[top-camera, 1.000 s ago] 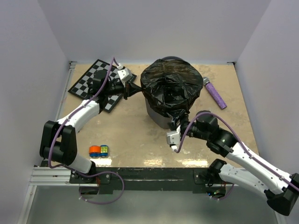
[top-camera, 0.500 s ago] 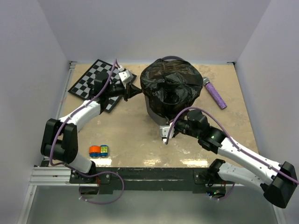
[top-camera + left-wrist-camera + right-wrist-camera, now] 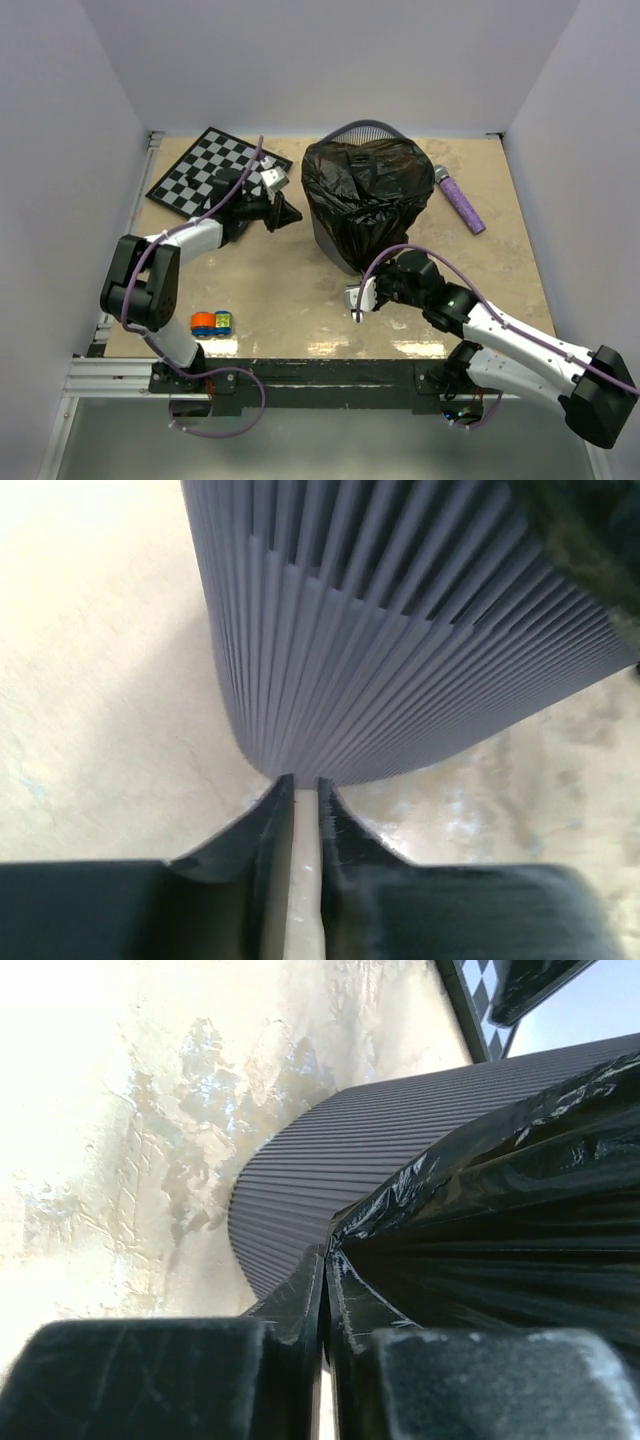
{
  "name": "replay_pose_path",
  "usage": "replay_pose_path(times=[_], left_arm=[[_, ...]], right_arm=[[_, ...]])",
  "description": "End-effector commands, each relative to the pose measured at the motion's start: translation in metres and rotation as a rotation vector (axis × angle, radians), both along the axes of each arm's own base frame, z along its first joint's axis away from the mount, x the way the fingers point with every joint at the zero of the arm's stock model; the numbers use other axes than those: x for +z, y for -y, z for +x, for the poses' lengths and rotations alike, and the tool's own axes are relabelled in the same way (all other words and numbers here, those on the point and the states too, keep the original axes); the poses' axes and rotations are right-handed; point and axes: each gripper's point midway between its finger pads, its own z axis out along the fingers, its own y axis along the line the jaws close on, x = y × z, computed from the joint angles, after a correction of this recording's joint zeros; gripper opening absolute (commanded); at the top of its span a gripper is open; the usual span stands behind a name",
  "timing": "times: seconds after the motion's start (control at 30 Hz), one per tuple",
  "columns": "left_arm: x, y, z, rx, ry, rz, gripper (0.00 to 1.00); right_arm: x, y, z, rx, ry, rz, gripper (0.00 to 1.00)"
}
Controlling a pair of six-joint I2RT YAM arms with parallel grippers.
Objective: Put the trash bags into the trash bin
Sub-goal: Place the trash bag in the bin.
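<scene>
Pincers both closed: my right pincer (image 3: 325, 1260) holds the lower edge of the trash bag (image 3: 365, 190) draped over the trash bin (image 3: 360, 128); my left pincer (image 3: 306, 785) is empty beside the bin's base

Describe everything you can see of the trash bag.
The trash bag is thin, glossy black plastic, crinkled all over. It drapes over the trash bin, hiding most of its top and upper sides; the far rim and lower wall show. Its lower near edge comes to a point pinched in the shut right hand.
</scene>
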Motion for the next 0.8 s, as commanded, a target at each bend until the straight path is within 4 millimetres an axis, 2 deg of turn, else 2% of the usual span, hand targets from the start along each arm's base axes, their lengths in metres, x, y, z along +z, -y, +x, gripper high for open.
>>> replay_pose_path(times=[0.0,0.07,0.13,0.23,0.33,0.37,0.47,0.53,0.57,0.63,0.67,0.77], left_arm=[[0.057,-0.012,-0.008,-0.034,-0.027,-0.181,0.39],[0.081,-0.021,-0.013,-0.034,-0.015,-0.227,0.56],[0.102,-0.023,-0.019,-0.042,0.019,-0.247,0.62],[0.133,-0.024,-0.014,-0.028,0.103,-0.255,0.63],[0.168,-0.032,0.008,0.009,0.176,-0.282,0.65],[0.180,-0.033,0.014,0.002,0.196,-0.285,0.65],[0.205,-0.034,0.031,-0.043,0.208,-0.281,0.67],[0.214,-0.034,0.041,-0.075,0.183,-0.292,0.67],[0.217,-0.033,0.042,-0.095,0.158,-0.306,0.68],[0.223,-0.031,0.044,-0.124,0.146,-0.316,0.70],[0.225,-0.030,0.043,-0.131,0.145,-0.318,0.71],[0.227,-0.026,0.038,-0.143,0.136,-0.319,0.73]], right_arm=[[0.014,-0.006,0.003,-0.007,-0.002,0.035,0.25],[0.024,-0.001,0.001,-0.017,-0.009,0.028,0.39],[0.046,0.003,-0.003,-0.025,-0.003,0.060,0.46],[0.107,0.005,-0.015,-0.033,-0.005,0.181,0.54],[0.170,0.006,-0.024,-0.071,-0.060,0.313,0.57],[0.198,0.005,-0.027,-0.069,-0.062,0.361,0.57],[0.271,0.007,-0.012,-0.176,-0.075,0.528,0.57],[0.299,0.008,0.014,-0.242,-0.082,0.610,0.58],[0.306,0.004,0.029,-0.254,-0.117,0.635,0.58],[0.306,0.002,0.069,-0.278,-0.229,0.653,0.56],[0.296,0.002,0.094,-0.296,-0.306,0.645,0.55],[0.276,-0.001,0.139,-0.262,-0.435,0.533,0.58]])
